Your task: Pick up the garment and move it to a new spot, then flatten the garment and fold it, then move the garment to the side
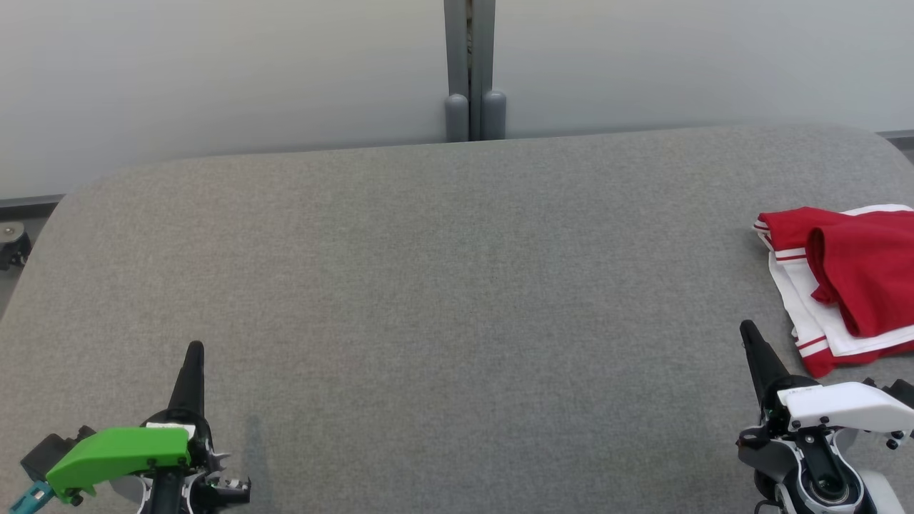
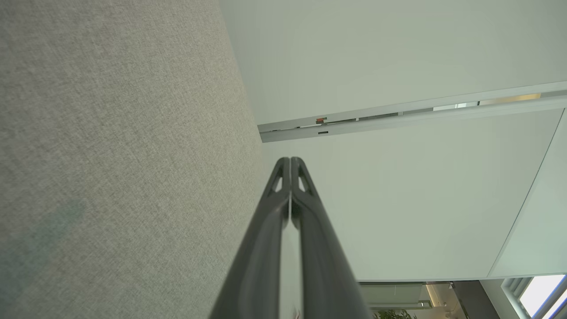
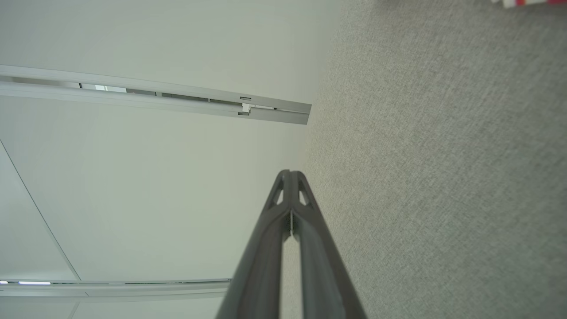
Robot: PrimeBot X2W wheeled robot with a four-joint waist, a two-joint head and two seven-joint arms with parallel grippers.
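Our left gripper (image 1: 193, 353) wears a green cover (image 1: 118, 453), our right gripper (image 1: 750, 332) a white cover (image 1: 842, 407); fingers (image 2: 266, 257) long, dark.

A grey fabric-covered table (image 1: 428, 285) with rounded far corners stands before pale wall panels (image 1: 214, 71) joined by a grey vertical post (image 1: 469, 64), with a bright window (image 2: 542, 292) beyond.

- Head cam sits high, looking forward and down over the grey counter (image 1: 457, 285) to the wall (image 1: 214, 71) behind.
- Left wrist cam peers close along the left claw (image 2: 290, 161), rolled sideways: counter left, wall right.
- Right wrist cam mirrors that along the right claw (image 3: 290, 173).
- All three share the counter, the wall and its grey post (image 1: 469, 71).
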